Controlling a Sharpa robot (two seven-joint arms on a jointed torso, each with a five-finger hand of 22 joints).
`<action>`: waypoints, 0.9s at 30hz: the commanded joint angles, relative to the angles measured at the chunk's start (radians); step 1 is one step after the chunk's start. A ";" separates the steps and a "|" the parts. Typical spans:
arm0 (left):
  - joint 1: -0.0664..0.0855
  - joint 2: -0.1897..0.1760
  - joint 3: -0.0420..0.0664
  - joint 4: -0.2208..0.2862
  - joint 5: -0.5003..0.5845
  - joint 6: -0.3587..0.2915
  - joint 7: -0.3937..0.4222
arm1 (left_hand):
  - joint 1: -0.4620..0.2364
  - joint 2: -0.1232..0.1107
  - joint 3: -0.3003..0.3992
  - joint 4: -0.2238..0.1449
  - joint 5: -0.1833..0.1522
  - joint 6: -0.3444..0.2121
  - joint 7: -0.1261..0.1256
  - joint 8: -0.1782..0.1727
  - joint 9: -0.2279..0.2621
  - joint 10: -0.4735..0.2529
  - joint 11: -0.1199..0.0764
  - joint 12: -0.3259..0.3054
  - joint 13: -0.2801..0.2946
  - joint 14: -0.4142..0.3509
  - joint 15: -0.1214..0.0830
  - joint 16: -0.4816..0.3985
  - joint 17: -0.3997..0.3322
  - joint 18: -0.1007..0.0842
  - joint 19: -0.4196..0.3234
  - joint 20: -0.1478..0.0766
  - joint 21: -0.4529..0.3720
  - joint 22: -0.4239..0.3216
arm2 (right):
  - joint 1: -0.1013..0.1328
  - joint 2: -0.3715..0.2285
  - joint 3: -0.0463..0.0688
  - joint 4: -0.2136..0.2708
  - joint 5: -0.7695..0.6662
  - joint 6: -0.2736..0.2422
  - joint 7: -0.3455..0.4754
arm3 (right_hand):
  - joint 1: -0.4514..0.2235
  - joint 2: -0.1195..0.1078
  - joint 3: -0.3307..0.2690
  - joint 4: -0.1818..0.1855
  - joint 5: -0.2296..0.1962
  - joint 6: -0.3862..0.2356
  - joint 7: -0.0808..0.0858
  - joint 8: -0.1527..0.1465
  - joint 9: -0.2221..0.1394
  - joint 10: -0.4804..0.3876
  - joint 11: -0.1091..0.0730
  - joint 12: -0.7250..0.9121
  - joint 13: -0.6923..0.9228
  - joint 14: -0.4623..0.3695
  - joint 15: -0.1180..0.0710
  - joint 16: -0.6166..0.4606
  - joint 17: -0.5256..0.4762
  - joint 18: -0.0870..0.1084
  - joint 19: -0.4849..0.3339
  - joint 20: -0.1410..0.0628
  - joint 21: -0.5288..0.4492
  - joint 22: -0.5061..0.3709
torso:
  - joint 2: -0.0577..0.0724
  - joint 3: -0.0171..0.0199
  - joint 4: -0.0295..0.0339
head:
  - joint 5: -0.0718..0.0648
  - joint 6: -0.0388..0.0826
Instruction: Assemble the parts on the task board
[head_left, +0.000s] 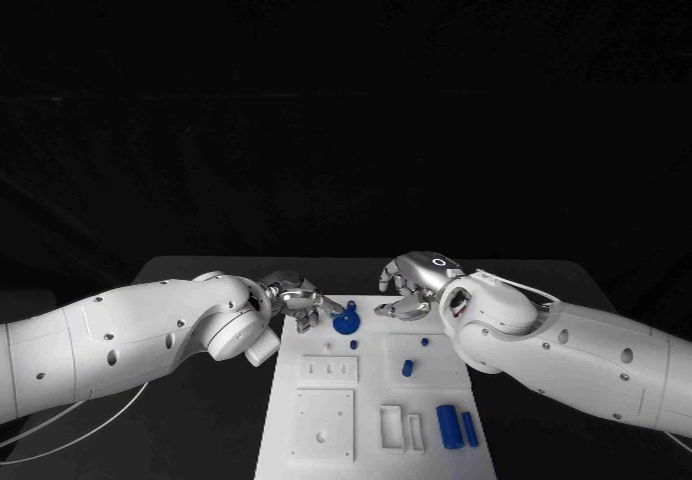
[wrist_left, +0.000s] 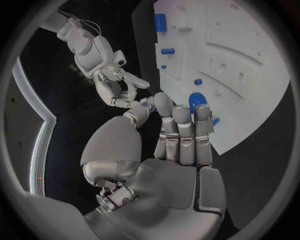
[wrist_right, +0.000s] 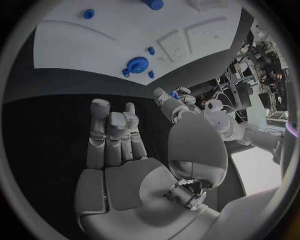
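The white task board (head_left: 325, 455) lies in the middle of the table. A round blue part (head_left: 346, 323) sits near its far edge, also seen from the wrists (wrist_left: 197, 100) (wrist_right: 137, 64). My left hand (head_left: 300, 300) hovers just left of it, fingers side by side (wrist_left: 181, 135). A small blue part (head_left: 351, 304) (wrist_right: 175, 94) shows right at its fingertips; whether it is held I cannot tell. My right hand (head_left: 411, 286) hangs over the board's far edge with nothing in its palm (wrist_right: 115, 145). Small blue pegs (head_left: 407, 368) stand mid-board.
Two blue cylinders (head_left: 457, 427) lie side by side at the board's near right. White raised blocks (head_left: 323, 420) take up its near left. Both forearms flank the board closely, and dark table (head_left: 202, 440) lies to either side.
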 joint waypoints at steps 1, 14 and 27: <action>0.000 -0.002 0.000 0.008 -0.083 0.037 -0.023 | -0.011 0.005 0.003 -0.004 0.008 0.076 -0.062 0.003 0.150 -0.002 -0.010 0.020 0.014 0.002 -0.029 0.021 -0.003 -0.007 0.009 -0.121 0.014 0.014 | -0.001 -0.025 0.000 0.003 0.028 -0.052 0.037 | -0.001 0.004 -0.006 0.000 0.001 -0.009 0.003 -0.005 -0.001 -0.004 0.001 -0.004 -0.002 -0.001 0.004 -0.006 -0.002 0.029 -0.007 -0.002 -0.007 0.006 | 0.000 0.0004 -0.0009 | 0.003 -0.007; -0.007 -0.018 -0.027 0.058 -0.298 0.069 -0.152 | -0.034 0.003 0.015 -0.019 0.093 0.119 -0.089 0.026 0.249 -0.002 -0.039 0.134 0.083 0.023 -0.062 0.128 -0.008 0.000 0.033 -0.145 0.080 0.008 | 0.003 -0.098 0.014 -0.011 0.174 -0.091 0.097 | 0.011 0.003 -0.001 0.024 0.004 -0.010 0.005 -0.007 -0.002 -0.012 0.003 -0.015 -0.018 -0.009 0.005 -0.024 -0.008 0.029 -0.019 0.004 -0.024 0.001 | -0.003 0.0030 -0.0011 | 0.012 -0.040; -0.050 -0.013 -0.027 0.077 -0.384 0.013 -0.165 | -0.071 0.013 0.025 -0.033 0.166 0.140 -0.106 0.035 0.357 -0.016 -0.054 0.232 0.131 0.031 -0.079 0.202 -0.022 0.014 0.043 -0.149 0.127 -0.010 | 0.041 -0.105 0.022 -0.049 0.289 -0.110 0.117 | 0.014 0.004 -0.004 0.035 0.007 -0.013 0.007 -0.009 -0.004 -0.021 0.005 -0.022 -0.028 -0.016 0.008 -0.037 -0.012 0.029 -0.031 0.008 -0.034 0.001 | -0.009 0.0079 -0.0031 | 0.012 -0.063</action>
